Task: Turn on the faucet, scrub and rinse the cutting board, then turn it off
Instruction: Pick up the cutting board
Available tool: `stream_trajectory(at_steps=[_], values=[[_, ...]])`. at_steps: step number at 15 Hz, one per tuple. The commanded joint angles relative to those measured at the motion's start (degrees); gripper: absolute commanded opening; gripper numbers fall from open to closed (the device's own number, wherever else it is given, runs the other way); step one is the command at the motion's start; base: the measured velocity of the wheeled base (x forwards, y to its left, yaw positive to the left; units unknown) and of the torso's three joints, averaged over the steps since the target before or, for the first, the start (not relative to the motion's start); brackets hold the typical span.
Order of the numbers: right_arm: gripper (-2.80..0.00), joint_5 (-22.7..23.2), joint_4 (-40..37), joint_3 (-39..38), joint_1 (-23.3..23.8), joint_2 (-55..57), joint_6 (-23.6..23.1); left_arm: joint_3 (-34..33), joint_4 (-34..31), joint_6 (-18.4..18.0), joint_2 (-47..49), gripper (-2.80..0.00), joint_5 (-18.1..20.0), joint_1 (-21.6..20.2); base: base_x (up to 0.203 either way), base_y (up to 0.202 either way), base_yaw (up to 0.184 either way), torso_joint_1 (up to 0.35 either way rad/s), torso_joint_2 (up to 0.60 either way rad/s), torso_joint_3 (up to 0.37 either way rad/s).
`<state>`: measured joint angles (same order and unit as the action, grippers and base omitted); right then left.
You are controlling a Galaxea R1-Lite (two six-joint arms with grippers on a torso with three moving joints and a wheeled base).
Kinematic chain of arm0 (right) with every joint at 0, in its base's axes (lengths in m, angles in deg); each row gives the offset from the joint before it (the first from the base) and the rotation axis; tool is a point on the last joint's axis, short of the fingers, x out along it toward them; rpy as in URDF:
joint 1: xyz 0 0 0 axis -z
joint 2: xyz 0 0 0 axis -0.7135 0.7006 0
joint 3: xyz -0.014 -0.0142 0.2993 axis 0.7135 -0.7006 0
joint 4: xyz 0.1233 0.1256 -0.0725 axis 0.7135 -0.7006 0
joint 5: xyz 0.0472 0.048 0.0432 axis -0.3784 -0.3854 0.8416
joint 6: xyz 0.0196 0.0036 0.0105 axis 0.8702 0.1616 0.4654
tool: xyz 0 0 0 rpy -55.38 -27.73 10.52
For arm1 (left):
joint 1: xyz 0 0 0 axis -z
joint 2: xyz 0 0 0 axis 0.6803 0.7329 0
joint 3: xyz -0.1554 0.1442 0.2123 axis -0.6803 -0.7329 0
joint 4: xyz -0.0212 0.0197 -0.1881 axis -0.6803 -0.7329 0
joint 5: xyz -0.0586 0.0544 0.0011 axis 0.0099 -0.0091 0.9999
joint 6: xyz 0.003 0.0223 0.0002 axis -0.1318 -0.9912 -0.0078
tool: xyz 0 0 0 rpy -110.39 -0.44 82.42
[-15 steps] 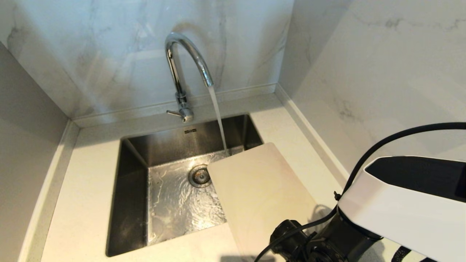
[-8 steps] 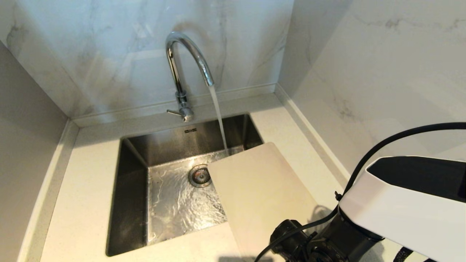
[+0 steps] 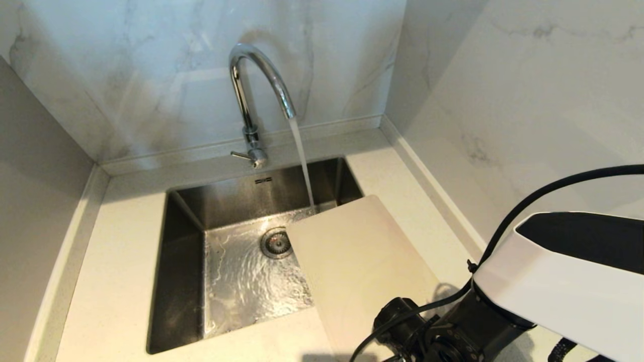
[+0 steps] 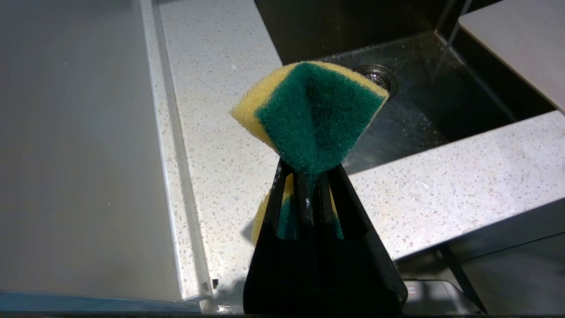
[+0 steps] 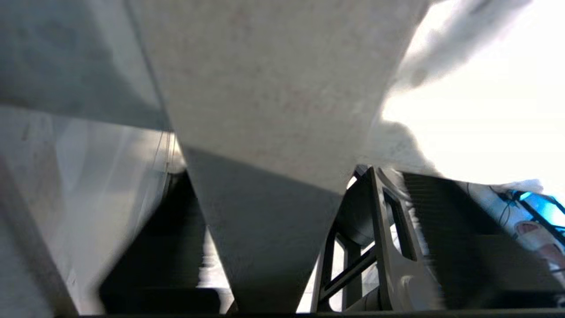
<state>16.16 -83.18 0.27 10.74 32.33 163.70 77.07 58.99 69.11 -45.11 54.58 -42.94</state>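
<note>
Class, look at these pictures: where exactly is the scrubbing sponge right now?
In the left wrist view, the sponge is pinched folded in the left gripper, held above the speckled countertop beside the sink.

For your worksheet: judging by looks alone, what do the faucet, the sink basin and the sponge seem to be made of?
Faucet: polished chrome-like metal, with mirror highlights along the arch.
Sink basin: probably brushed stainless steel, a dull grey sheen under the water.
Sponge: soft yellow foam with a coarse green fibre scouring layer, folded where it is pinched.

Water runs from the faucet (image 3: 259, 85) into the steel sink (image 3: 181, 281); the cutting board (image 3: 359, 261) overhangs the sink's right rim from the bench (image 3: 115, 271).
</note>
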Motion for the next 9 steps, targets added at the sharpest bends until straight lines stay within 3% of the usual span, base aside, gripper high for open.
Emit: stream_trajectory(at_steps=[1,9], values=[[-2.8,-0.07,0.0,0.16,-0.02,-0.13,0.61,-0.09,0.02,0.04,-0.01,-2.8,0.04,-0.01,0.0,0.0,0.0,0.0,0.0,0.0],[-2.8,-0.15,-0.33,0.65,-0.29,-2.96,0.43,-0.09,0.02,0.04,-0.01,-2.8,0.04,-0.01,0.0,0.0,0.0,0.0,0.0,0.0]])
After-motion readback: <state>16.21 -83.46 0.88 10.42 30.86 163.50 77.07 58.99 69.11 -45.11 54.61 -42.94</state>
